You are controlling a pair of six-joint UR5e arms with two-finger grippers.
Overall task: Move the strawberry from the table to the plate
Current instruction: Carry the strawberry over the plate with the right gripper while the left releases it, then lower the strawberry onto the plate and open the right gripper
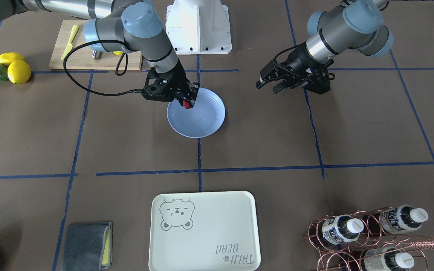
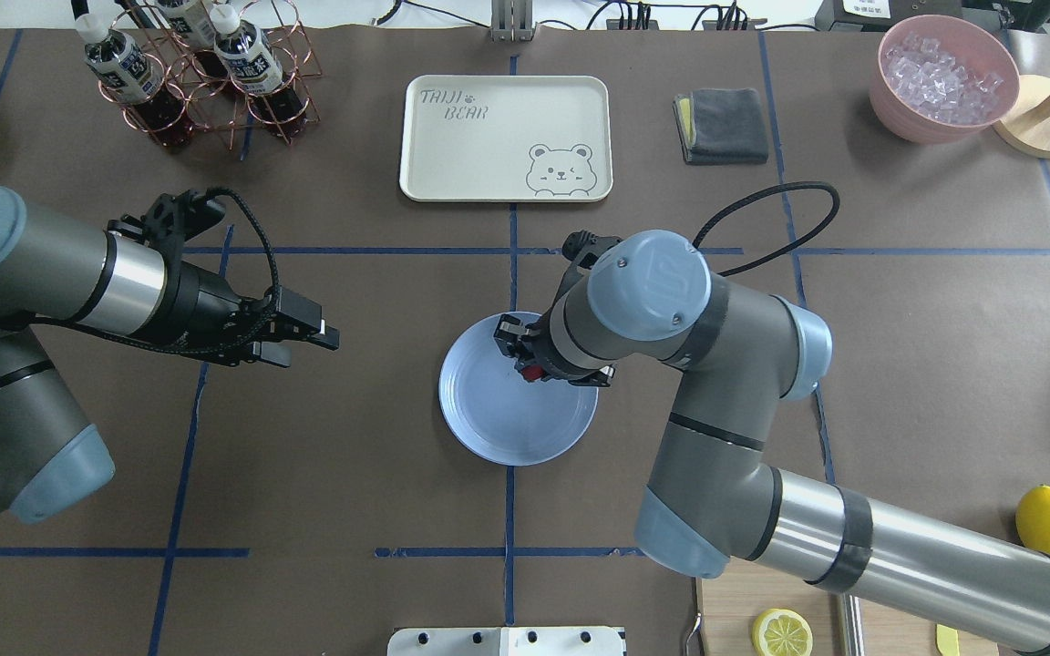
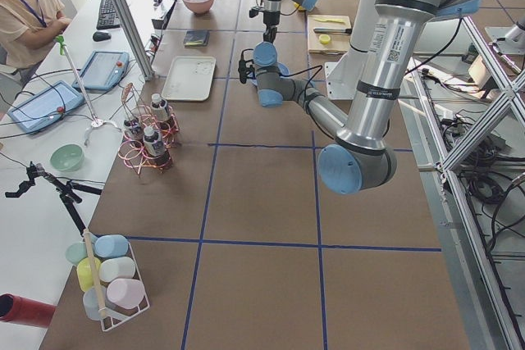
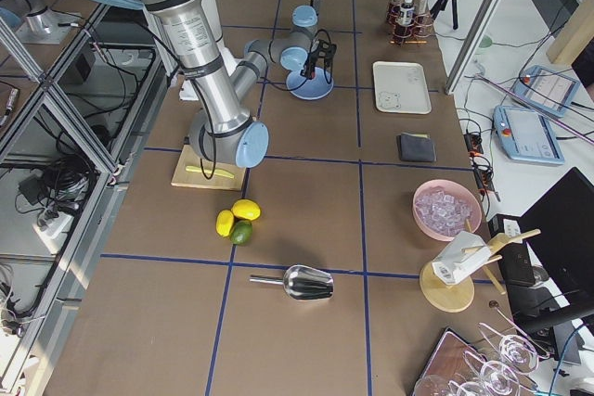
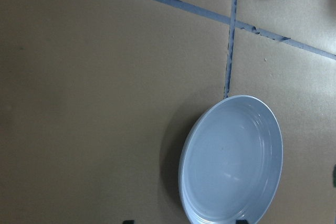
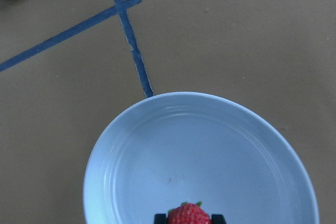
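Note:
The strawberry point(image 1: 187, 104), small and red, is held just above the light-blue plate point(image 1: 202, 122) near its rim, with my right gripper point(image 1: 187, 102) shut on it. Seen from the right wrist, the strawberry point(image 6: 188, 215) sits between the two fingertips over the plate point(image 6: 210, 145). From overhead, the strawberry point(image 2: 533, 372) peeks out under the right wrist above the plate point(image 2: 507, 424). My left gripper point(image 2: 315, 337) hovers open and empty over the brown table point(image 2: 352, 474), well to the side of the plate point(image 5: 231, 156).
A cream bear-print tray point(image 2: 505, 137), a copper bottle rack point(image 2: 197, 73), a grey cloth point(image 2: 723, 125) and a pink bowl of ice point(image 2: 942, 77) line the far side. Lemons point(image 1: 15, 67) and a wooden cutting board point(image 1: 89, 56) lie near the right arm's base.

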